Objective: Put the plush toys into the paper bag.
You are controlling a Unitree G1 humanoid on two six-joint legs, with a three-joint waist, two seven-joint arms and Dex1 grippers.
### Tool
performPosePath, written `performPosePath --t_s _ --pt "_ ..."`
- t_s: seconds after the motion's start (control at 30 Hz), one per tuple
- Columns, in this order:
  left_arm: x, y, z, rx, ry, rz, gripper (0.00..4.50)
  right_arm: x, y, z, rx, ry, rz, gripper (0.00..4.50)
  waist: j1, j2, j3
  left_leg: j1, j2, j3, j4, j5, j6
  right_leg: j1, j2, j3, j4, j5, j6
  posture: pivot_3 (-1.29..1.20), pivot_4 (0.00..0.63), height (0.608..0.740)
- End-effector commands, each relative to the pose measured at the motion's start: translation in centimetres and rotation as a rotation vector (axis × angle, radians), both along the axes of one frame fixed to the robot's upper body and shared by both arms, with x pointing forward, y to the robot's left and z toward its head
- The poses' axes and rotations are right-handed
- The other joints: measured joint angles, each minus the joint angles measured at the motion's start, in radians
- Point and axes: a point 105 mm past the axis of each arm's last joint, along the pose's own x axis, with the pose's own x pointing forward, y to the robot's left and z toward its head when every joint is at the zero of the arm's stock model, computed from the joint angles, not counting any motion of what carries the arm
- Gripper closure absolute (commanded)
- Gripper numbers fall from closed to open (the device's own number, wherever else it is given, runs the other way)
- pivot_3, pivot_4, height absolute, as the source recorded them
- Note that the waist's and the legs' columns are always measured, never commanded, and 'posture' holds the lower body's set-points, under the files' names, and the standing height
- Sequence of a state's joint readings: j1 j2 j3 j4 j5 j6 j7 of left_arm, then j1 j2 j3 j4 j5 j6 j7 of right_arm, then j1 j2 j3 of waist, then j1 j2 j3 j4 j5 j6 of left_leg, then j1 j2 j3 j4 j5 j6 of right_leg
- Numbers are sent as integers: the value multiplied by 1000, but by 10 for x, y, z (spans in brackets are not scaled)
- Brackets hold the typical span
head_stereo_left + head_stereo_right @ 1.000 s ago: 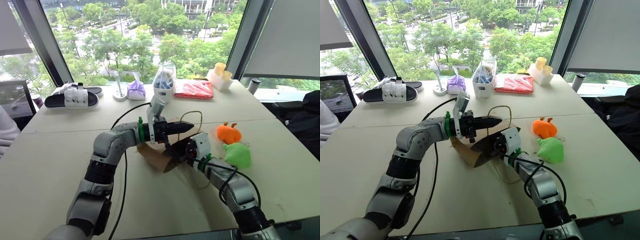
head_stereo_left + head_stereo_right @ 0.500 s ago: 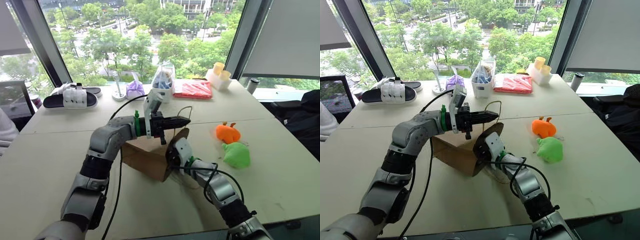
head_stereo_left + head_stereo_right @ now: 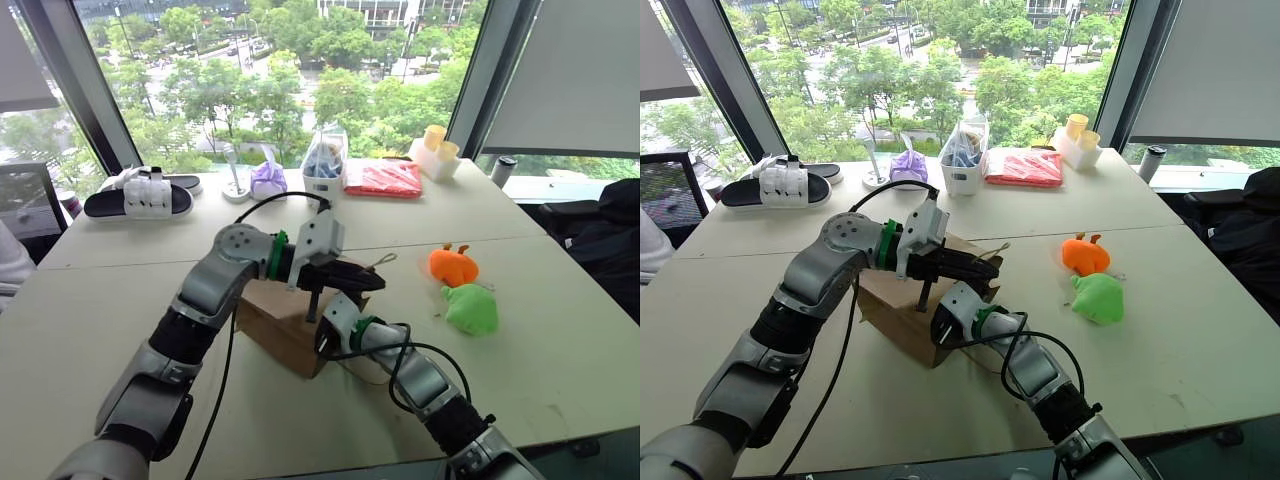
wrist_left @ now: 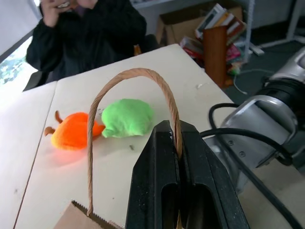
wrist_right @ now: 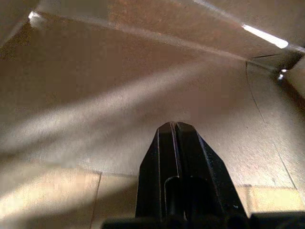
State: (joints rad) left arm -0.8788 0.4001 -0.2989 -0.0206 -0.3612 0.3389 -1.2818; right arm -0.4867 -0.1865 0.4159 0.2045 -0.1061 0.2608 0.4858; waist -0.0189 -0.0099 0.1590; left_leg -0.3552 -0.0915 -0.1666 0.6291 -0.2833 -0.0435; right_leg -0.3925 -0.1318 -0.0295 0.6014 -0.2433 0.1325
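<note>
The brown paper bag lies on its side mid-table, mouth toward my right arm. My left gripper is shut on one tan cord handle and holds it up above the bag. My right gripper is shut and pushed inside the bag, with brown paper walls all around it and nothing between its fingers. The orange plush toy and the lime green plush toy lie side by side on the table, to the right of the bag and apart from both grippers.
Along the far edge stand black-and-white sandals, a purple lump, a clear bag with blue contents, a red packet and yellow cups. A person in dark clothes sits past the table's right side.
My right gripper has slid left, deeper into the bag's mouth. My left gripper has rolled and drawn back with the handle, and the bag has gone from flat to fuller and box-shaped.
</note>
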Motion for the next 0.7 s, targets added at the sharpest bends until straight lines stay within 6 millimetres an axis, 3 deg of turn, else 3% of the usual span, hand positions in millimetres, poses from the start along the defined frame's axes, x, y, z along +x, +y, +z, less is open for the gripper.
performPosePath --t_s 0.03,0.27,0.43,0.57,0.7 --pt "-20 -8 16 -46 -26 -75 4463 1 1 -10 -28 32 -19 4500 0 0 0 0 0 0 0 0 0 0 0 0 0 0 0 0 150 740" --pt "-32 -8 17 -81 38 -86 4463 3 -1 -10 -23 36 -28 4500 0 0 0 1 0 0 1 0 -1 0 0 0 3 0 0 0 150 740" --pt "-25 -2 14 -73 21 -15 4463 1 -5 -3 21 28 -40 4500 1 0 0 1 0 0 1 1 -1 0 0 0 3 0 0 0 150 740" --pt "16 13 18 -83 -4 147 4463 -9 -21 40 226 -97 -77 4500 9 0 0 0 0 -2 1 1 -2 0 0 1 3 0 0 0 150 740" --pt "34 20 19 -90 0 188 4463 -24 -41 65 341 -144 -131 4500 6 0 0 -1 -1 -2 1 1 -2 -1 1 2 3 0 0 0 150 740"
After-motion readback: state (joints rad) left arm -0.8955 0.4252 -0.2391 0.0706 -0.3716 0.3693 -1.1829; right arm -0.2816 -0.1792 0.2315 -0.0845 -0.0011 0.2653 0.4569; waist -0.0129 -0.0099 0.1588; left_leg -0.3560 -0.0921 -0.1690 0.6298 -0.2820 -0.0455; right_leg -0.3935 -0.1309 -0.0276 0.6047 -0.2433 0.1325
